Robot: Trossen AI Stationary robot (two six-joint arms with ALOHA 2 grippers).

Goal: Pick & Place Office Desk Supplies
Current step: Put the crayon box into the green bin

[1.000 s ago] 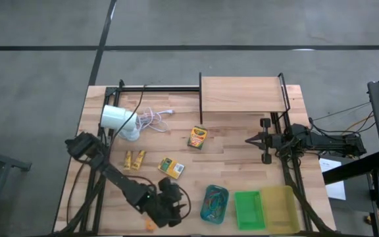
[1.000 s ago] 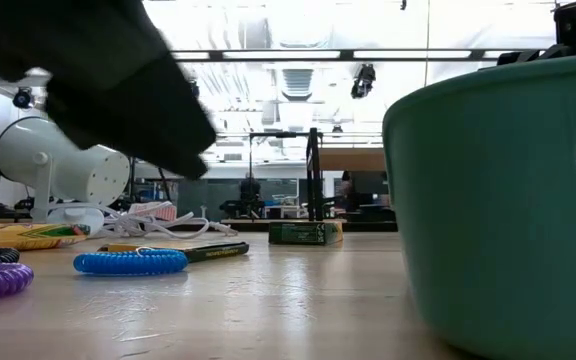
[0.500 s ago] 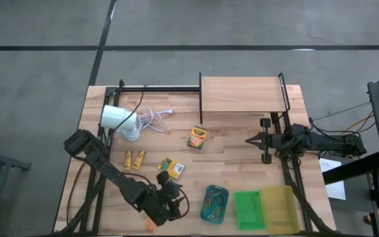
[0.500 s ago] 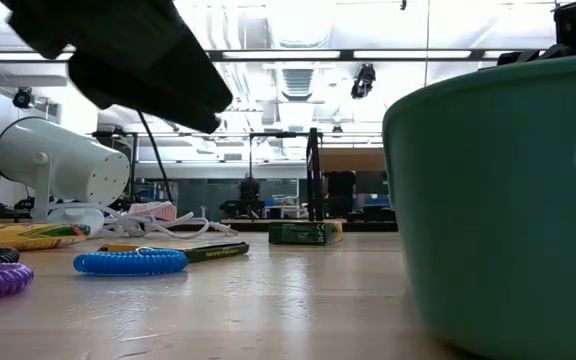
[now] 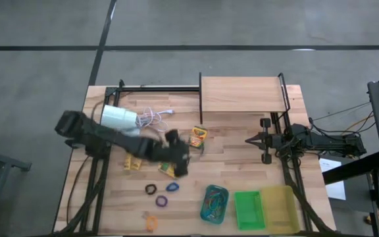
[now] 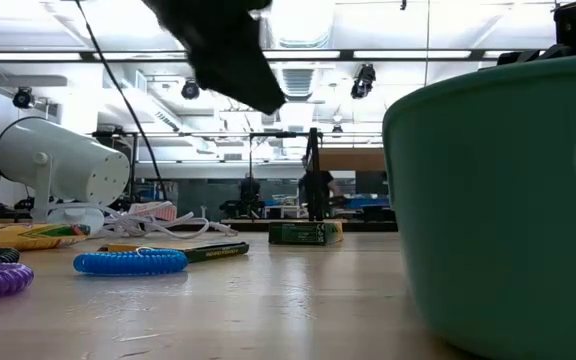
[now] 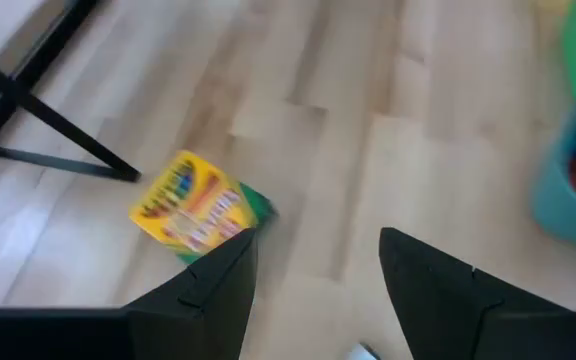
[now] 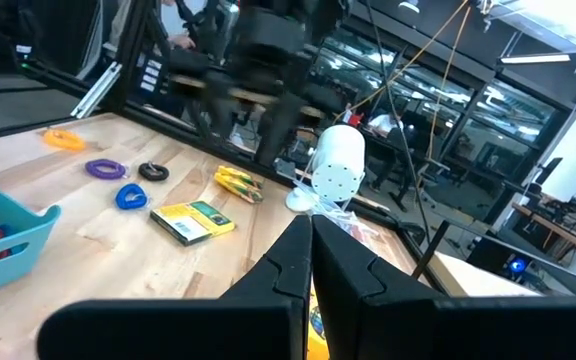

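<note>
Crayon box (image 7: 200, 205) — sharpest from left wrist

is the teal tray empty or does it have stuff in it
Not empty. The high view shows thin coloured loops lying inside the teal tray, and the right wrist view shows some against its inner wall. How many cannot be told.

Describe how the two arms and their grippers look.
Both arms are dark, near-black jointed links. The left gripper has two broad, flat black fingers with angled tips. The right gripper tapers to a narrow point, with thin dark cables trailing behind its arm.
</note>
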